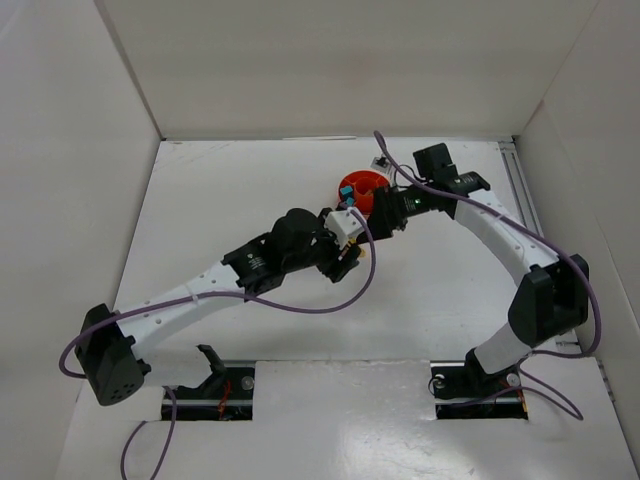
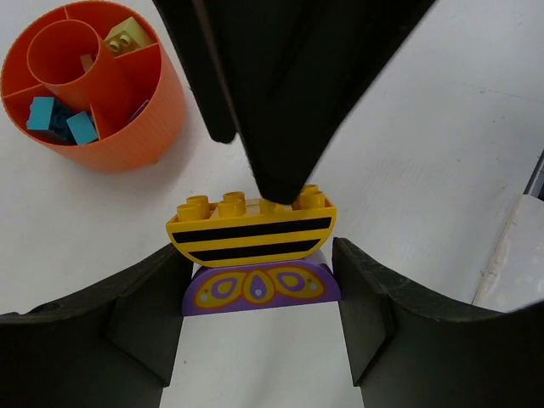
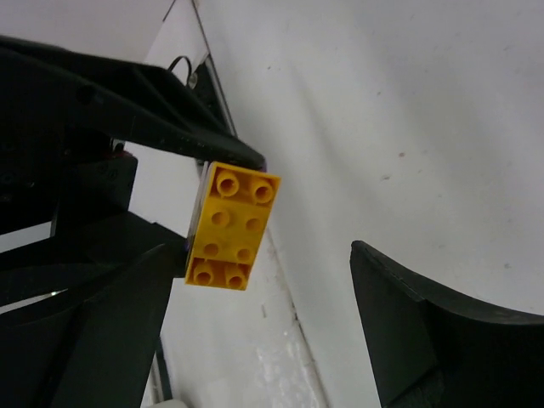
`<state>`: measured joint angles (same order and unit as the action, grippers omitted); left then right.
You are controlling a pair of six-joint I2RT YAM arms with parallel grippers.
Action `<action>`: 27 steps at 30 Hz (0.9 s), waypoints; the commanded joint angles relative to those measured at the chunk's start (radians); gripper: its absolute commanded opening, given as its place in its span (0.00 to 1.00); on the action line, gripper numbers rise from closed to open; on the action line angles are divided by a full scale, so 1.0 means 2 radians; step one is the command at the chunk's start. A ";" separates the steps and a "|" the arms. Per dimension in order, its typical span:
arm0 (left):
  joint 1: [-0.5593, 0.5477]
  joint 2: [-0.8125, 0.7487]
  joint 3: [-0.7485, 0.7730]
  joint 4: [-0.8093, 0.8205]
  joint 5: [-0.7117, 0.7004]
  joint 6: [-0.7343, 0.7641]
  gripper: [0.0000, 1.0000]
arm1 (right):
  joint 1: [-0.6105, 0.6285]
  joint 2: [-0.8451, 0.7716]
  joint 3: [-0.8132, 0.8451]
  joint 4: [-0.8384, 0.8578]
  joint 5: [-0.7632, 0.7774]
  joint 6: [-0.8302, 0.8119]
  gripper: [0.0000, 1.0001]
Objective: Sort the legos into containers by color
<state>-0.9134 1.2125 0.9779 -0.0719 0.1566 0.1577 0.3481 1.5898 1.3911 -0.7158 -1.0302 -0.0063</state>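
- Left gripper [image 2: 259, 259] is closed tight on a purple arched plastic brick [image 2: 262, 289], with a yellow black-striped brick [image 2: 249, 229] stacked on top.
- Right gripper [image 3: 262, 255] hangs wide open over the yellow brick, holding nothing.
- Round orange plastic dish [image 2: 127, 144] sits nearby, with teal bricks [image 2: 64, 123] in one outer section.

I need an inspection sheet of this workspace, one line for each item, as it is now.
Surface: white table, cut-outs at the arm bases.
Job's things: round orange plastic dish holds teal bricks and a pale yellow-green brick in separate sections; striped yellow brick sits on purple patterned brick.
Clutter: nothing seen.
Grippers: left gripper shut on purple patterned brick; right gripper open, over the yellow brick.
Cables: purple cables along both arms.
Surroundings: white walls on three sides.
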 commanded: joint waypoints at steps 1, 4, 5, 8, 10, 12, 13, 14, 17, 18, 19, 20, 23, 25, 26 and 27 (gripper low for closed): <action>-0.014 -0.015 0.010 0.034 -0.025 0.015 0.05 | 0.013 -0.031 -0.013 0.004 -0.037 0.031 0.89; -0.024 -0.025 0.006 0.045 -0.036 0.015 0.05 | 0.027 -0.031 -0.013 0.009 -0.043 0.036 0.86; -0.024 -0.025 0.006 0.051 -0.041 0.015 0.05 | 0.033 -0.031 -0.013 0.009 -0.048 0.041 0.86; -0.029 -0.029 0.000 0.057 -0.041 0.015 0.05 | 0.038 -0.031 -0.013 0.015 -0.048 0.054 0.78; -0.029 -0.034 0.000 0.057 -0.041 0.015 0.05 | 0.043 -0.031 -0.018 0.033 -0.052 0.065 0.66; -0.029 -0.034 -0.004 0.057 -0.047 0.015 0.05 | 0.043 -0.031 -0.018 0.033 -0.052 0.074 0.55; -0.029 -0.034 -0.004 0.057 -0.052 0.015 0.05 | 0.043 -0.031 -0.018 0.033 -0.048 0.074 0.50; -0.029 -0.039 -0.004 0.057 -0.052 0.015 0.05 | 0.038 -0.031 -0.018 0.039 -0.048 0.074 0.44; -0.029 -0.039 -0.015 0.062 -0.057 0.015 0.05 | 0.027 -0.036 -0.018 0.043 -0.048 0.074 0.40; -0.029 -0.039 -0.015 0.062 -0.057 0.015 0.03 | 0.020 -0.036 -0.018 0.043 -0.048 0.074 0.38; -0.029 -0.039 -0.020 0.062 -0.057 0.010 0.02 | 0.015 -0.036 -0.018 0.043 -0.048 0.079 0.37; -0.029 -0.039 -0.020 0.062 -0.057 0.010 0.02 | 0.011 -0.036 -0.018 0.050 -0.048 0.079 0.35; -0.029 -0.039 -0.033 0.062 -0.057 -0.010 0.00 | -0.014 -0.036 -0.018 0.065 -0.053 0.079 0.34; -0.029 -0.043 -0.049 0.062 -0.057 -0.022 0.00 | -0.038 -0.036 -0.013 0.077 -0.053 0.079 0.34; -0.029 -0.043 -0.055 0.062 -0.066 -0.030 0.00 | -0.046 -0.031 -0.008 0.083 -0.053 0.079 0.34; -0.029 -0.049 -0.060 0.062 -0.071 -0.045 0.00 | -0.054 -0.031 -0.001 0.087 -0.053 0.079 0.34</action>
<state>-0.9691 1.1606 0.8970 0.0826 0.0402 0.1440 0.3256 1.5616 1.3521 -0.6506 -1.1374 0.1757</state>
